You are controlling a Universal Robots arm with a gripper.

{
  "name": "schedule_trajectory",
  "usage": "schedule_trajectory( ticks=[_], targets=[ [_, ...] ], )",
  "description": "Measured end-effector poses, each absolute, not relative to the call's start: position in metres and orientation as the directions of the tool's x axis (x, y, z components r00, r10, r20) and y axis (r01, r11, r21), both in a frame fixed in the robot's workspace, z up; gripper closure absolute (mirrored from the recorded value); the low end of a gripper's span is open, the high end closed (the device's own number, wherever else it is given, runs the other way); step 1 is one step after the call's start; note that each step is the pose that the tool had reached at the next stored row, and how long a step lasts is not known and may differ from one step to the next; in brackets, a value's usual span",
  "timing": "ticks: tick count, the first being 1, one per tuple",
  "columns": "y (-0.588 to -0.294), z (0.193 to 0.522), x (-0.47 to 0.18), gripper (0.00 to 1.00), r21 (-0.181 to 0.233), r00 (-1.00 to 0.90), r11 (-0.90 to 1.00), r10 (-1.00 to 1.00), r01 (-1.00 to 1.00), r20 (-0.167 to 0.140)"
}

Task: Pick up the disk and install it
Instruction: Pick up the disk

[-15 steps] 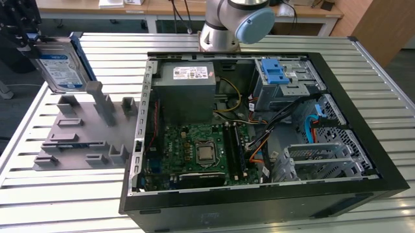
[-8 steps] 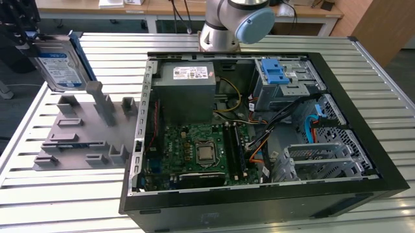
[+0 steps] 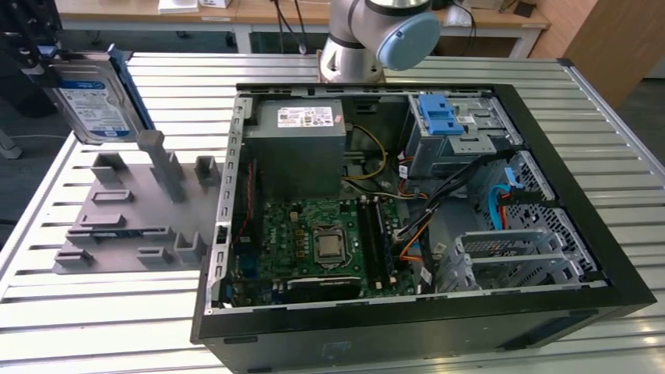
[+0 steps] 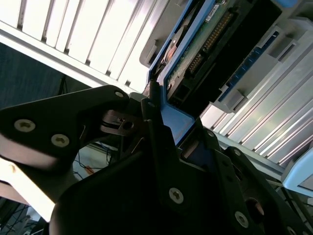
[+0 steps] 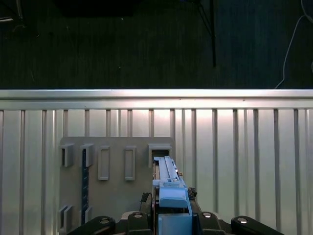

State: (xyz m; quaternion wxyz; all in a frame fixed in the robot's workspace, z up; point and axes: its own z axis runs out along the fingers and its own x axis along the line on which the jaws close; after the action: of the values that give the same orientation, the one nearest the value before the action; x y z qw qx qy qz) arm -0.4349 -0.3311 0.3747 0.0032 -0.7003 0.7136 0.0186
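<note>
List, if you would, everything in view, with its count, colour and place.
disk: one, silver with blue rails, held up at the exterior view's left.
holder: one, grey, on the table beside the case.
computer case: one, black, open, on the table.
power supply: one, grey, inside the case.
motherboard: one, green, inside the case.
latch: one, blue, inside the case.
table: one, silver, slatted.
arm: one, grey with a light-blue cap, at the table's far side.
fingers: two, black, shut on the disk.
</note>
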Motion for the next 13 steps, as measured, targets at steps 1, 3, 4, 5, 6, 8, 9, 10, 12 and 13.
schedule_trajectory(
  ticks=[1, 3, 4, 5, 6, 8, 9, 10, 12, 13],
  targets=[
    [-0.3311, 0.3756, -0.4349, 0.64, 0.022, -0.019, 0.018, -0.999, -1.0, -0.031],
    [-0.3311, 0.3774, -0.4349, 0.64, 0.022, -0.019, 0.018, -0.999, -1.0, -0.031],
    [-0.3311, 0.3783, -0.4349, 0.64, 0.022, -0.019, 0.018, -0.999, -1.0, -0.031],
    [-0.3311, 0.3792, -0.435, 0.64, 0.022, -0.019, 0.018, -0.999, -1.0, -0.031],
    [-0.3311, 0.3802, -0.4349, 0.64, 0.022, -0.019, 0.018, -0.999, -1.0, -0.031],
    [-0.3311, 0.382, -0.435, 0.64, 0.022, -0.019, 0.018, -0.999, -1.0, -0.031],
    [-0.3311, 0.3824, -0.435, 0.64, 0.022, -0.019, 0.018, -0.999, -1.0, -0.031],
    [-0.3311, 0.3824, -0.4349, 0.64, 0.022, -0.019, 0.018, -0.999, -1.0, -0.031],
    [-0.3311, 0.383, -0.4349, 0.64, 0.022, -0.019, 0.018, -0.999, -1.0, -0.031],
    [-0.3311, 0.383, -0.4349, 0.64, 0.022, -0.019, 0.018, -0.999, -1.0, -0.031]
  ],
)
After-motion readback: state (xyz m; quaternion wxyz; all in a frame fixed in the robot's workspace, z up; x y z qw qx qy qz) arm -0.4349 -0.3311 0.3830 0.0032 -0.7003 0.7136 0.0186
